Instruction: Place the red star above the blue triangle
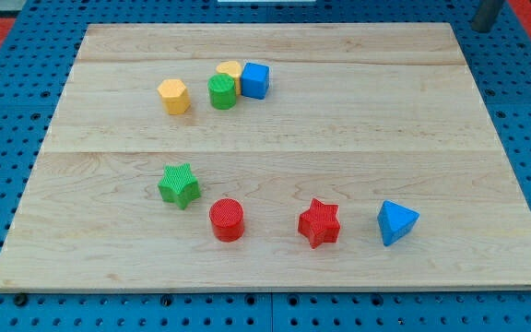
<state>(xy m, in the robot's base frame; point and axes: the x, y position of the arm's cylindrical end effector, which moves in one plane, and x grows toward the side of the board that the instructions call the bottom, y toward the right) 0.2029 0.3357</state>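
**Tip parked off-board, red star not yet moved**

You see my rod [488,16] only at the view's top right corner, just past the board's [339,111] far edge. Its very end is hard to make out there; I cannot tell whether my tip rests on anything. There are no jaws to open or close, and it touches no block.

From that corner, every block lies toward the view's bottom and left. The blue triangle [397,222] is the nearest of the bottom row, almost straight down the view from the rod. The red star [319,223] sits just left of it, apart, on about the same line. So the star is beside the triangle, not above it; the task looks unstarted.

Judgement: the rod stands clear probably to leave the whole board in sight. To move the star, you would need to come round to its lower left and push up and right, minding the triangle close by.

Count, eight blocks:
- Red, two: the star and a cylinder [227,219] further left.
- Green, two: a star [180,184] left of the cylinder; a round block [222,91] in the upper cluster.
- Yellow, two: a hexagon [173,95] standing alone; another [230,71] half hidden behind the green round block, shape unclear.
- Blue, two: the triangle and a cube [255,80] touching the cluster's right side.

That makes eight.
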